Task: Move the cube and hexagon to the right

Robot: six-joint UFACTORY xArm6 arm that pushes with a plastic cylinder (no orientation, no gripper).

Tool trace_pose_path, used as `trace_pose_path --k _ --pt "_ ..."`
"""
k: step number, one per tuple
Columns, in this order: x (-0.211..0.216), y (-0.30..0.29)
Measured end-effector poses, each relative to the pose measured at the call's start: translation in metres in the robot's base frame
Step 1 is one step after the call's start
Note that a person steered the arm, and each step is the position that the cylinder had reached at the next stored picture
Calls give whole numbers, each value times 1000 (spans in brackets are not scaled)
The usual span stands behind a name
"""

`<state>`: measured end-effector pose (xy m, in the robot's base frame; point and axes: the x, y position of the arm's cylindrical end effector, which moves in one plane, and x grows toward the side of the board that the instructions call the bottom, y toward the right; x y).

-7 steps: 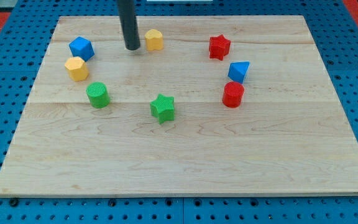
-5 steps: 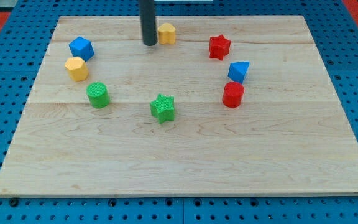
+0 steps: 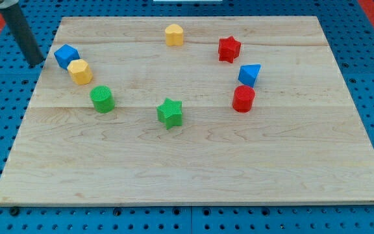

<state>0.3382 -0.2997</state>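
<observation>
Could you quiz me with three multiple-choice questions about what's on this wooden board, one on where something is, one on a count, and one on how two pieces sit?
1. Where is my tip?
A. At the view's left, just left of the blue cube
B. Beside the green star
C. Next to the red cylinder

2. How many red blocks are on the board?
A. One
B. Two
C. Four

3. How do the blue cube and the yellow hexagon sit?
A. Stacked
B. Far apart at opposite edges
C. Side by side, close enough to seem touching

Answers: 1 A, the rod ends at the board's left edge beside the cube. 2 B, a red star and the red cylinder. 3 C, the hexagon lies right against the cube's lower right.
</observation>
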Motion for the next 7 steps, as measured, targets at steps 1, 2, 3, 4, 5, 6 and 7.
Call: trace_pose_path --k 1,2,3,4,5,6,7 --pt "-24 23" --pt "-48 50" --pt "-59 35" --pt "-24 -5" --pt "-18 26" --pt "-24 96" --pt "-29 101"
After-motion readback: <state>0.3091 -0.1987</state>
